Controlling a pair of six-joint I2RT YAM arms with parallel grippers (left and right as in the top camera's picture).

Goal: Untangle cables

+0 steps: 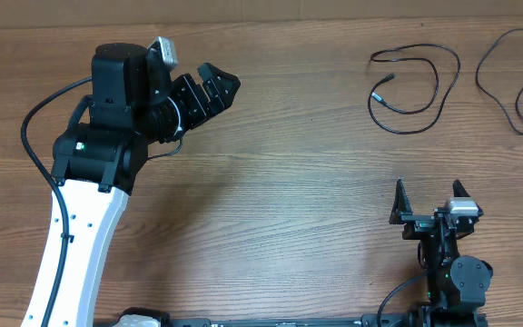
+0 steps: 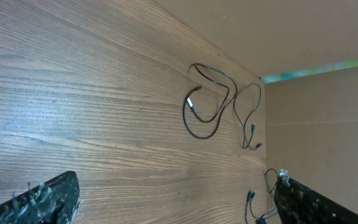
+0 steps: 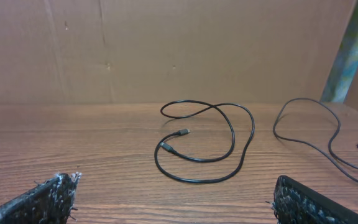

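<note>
Black grippers [image 1: 209, 91] [image 1: 429, 198] spread wide; both empty.

Three separate cables [image 1: 458, 65] on table [image 1: 289, 191]

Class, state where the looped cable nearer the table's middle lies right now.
In the overhead view the looped cable lies near the far edge of the table on the right side, just left of another cable without touching it, beyond the right gripper.
</note>
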